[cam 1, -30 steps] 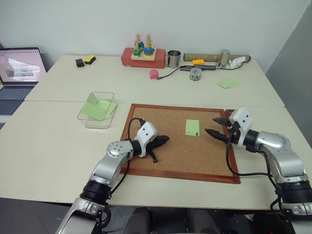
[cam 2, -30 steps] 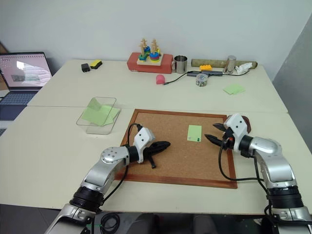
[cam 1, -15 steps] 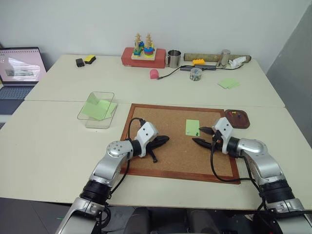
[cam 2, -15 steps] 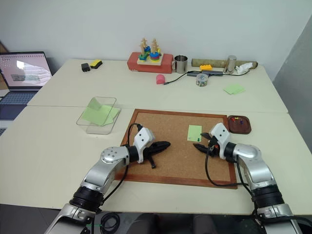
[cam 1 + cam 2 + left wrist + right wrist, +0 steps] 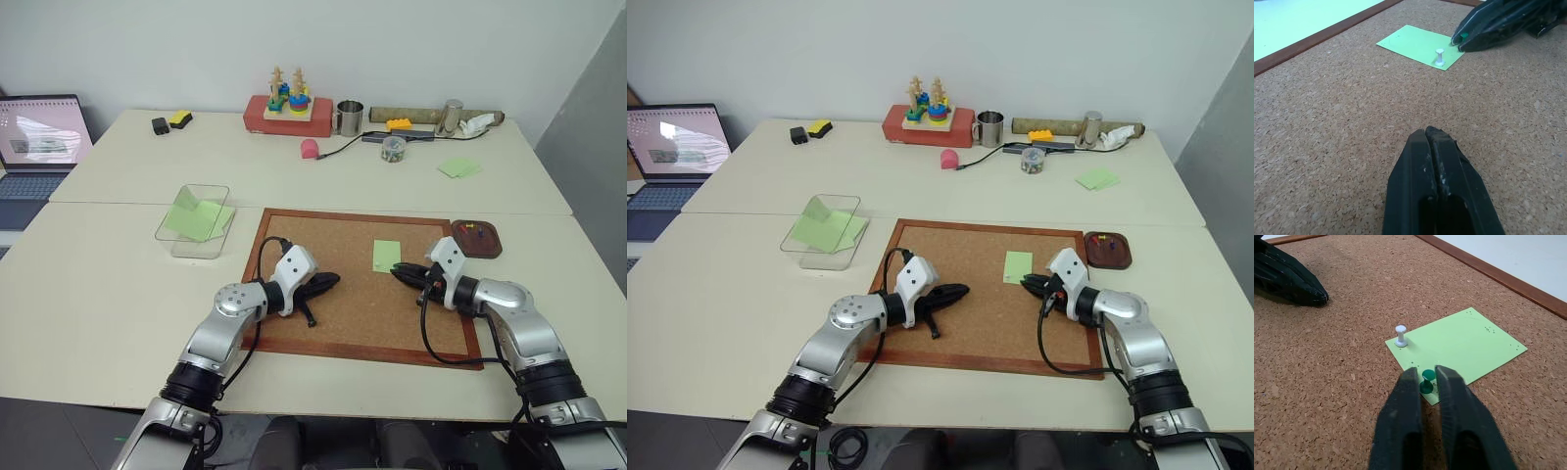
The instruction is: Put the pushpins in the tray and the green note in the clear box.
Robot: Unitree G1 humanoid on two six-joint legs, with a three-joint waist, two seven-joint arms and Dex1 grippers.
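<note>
On the corkboard [image 5: 367,284], the right pincer [image 5: 1425,380] is closed on the green pushpin [image 5: 1426,381] at the green note's [image 5: 1459,350] near corner beside a white pin [image 5: 1400,335], so pulling it free looks next; the left pincer [image 5: 1426,139] rests shut and empty.

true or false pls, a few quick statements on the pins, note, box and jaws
1. The green note lies on the corkboard. True.
2. The right gripper has its jaws shut on the green pin at the note's edge. True.
3. The white pin is in the tray. False: it stands stuck in the note.
4. The clear box is empty. False: a bent green sheet lies in it.
5. The left gripper has its jaws wide open. False: they are shut.
</note>
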